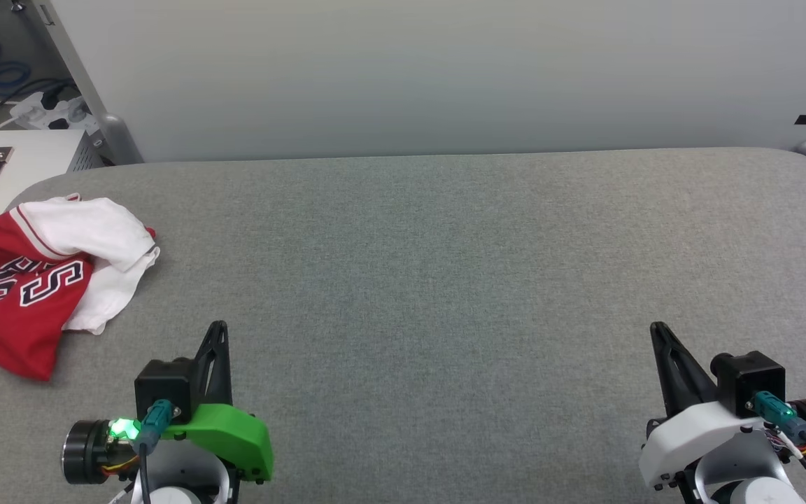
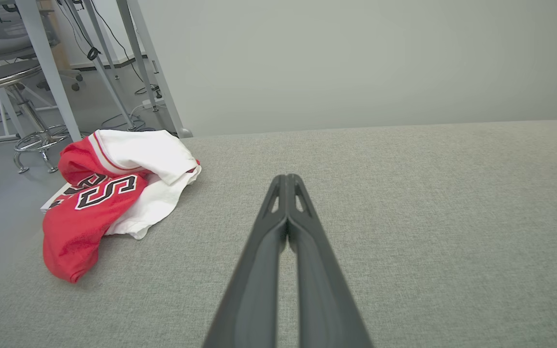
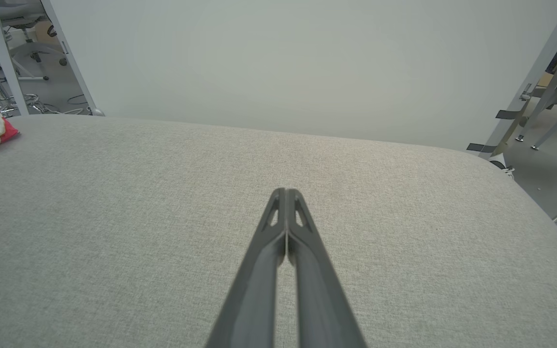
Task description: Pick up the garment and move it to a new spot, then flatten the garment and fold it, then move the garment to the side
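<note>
A: Where is the garment (image 1: pixel 67 294)?
B: It lies in a messy heap at the far left end of the bench (image 1: pixel 445 294), right by the rounded edge. A white sleeve (image 1: pixel 88 227) is on top. Some black letters (image 1: pixel 46 280) show on the red part.
A: Is anything holding it?
B: No. The left end effector (image 1: pixel 217 327) is clenched, its two dark fingers pressed together with nothing between them. It is near the heap but apart from it. The right end effector (image 1: pixel 657 327) is clenched and empty too. It is well apart from the heap, over on the other side of the bench.
A: So the job has not begun?
B: I think not. The first step is to pick the heap up.
A: What could go wrong?
B: The fingers must open first. If they come down shut, they just poke the cloth. They may push it off the edge, because the heap sits so close to it.
A: Anything else?
B: Yes. The heap has many folds. If the fingers pinch only the loose white sleeve, the rest may hang down and drag, or slip out on the way. And a heap like this may land twisted at the new spot, so it is hard to make flat.
</note>
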Robot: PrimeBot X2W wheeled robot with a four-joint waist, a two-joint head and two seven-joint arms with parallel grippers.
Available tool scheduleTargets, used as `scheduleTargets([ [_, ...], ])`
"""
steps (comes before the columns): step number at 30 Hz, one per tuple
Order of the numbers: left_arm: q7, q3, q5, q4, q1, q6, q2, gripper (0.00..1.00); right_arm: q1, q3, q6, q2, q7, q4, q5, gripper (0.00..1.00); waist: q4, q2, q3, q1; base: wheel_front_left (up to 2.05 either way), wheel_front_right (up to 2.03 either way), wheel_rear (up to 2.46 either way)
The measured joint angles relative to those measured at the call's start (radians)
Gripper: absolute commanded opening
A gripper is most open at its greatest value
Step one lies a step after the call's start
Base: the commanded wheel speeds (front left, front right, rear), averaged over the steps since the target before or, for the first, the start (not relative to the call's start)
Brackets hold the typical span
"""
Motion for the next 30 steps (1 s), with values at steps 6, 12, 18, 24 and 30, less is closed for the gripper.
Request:
scheduleTargets([
  [6, 0.0, 0.0, 0.0, 0.0, 0.0, 0.0, 0.0, 0.0, 0.0, 0.0, 0.0, 0.0, 0.0, 0.0, 0.0, 0.0, 0.0, 0.0, 0.0, 0.0, 0.0, 0.0, 0.0],
  [12, 0.0, 0.0, 0.0, 0.0, 0.0, 0.0, 0.0, 0.0, 0.0, 0.0, 0.0, 0.0, 0.0, 0.0, 0.0, 0.0, 0.0, 0.0, 0.0, 0.0, 0.0, 0.0, 0.0],
  [18, 0.0, 0.0, 0.0, 0.0, 0.0, 0.0, 0.0, 0.0, 0.0, 0.0, 0.0, 0.0, 0.0, 0.0, 0.0, 0.0, 0.0, 0.0, 0.0, 0.0, 0.0, 0.0, 0.0],
  [24, 0.0, 0.0, 0.0, 0.0, 0.0, 0.0, 0.0, 0.0, 0.0, 0.0, 0.0, 0.0, 0.0, 0.0, 0.0, 0.0, 0.0, 0.0, 0.0, 0.0, 0.0, 0.0, 0.0],
  [30, 0.0, 0.0, 0.0, 0.0, 0.0, 0.0, 0.0, 0.0, 0.0, 0.0, 0.0, 0.0, 0.0, 0.0, 0.0, 0.0, 0.0, 0.0, 0.0, 0.0, 0.0, 0.0, 0.0],
])
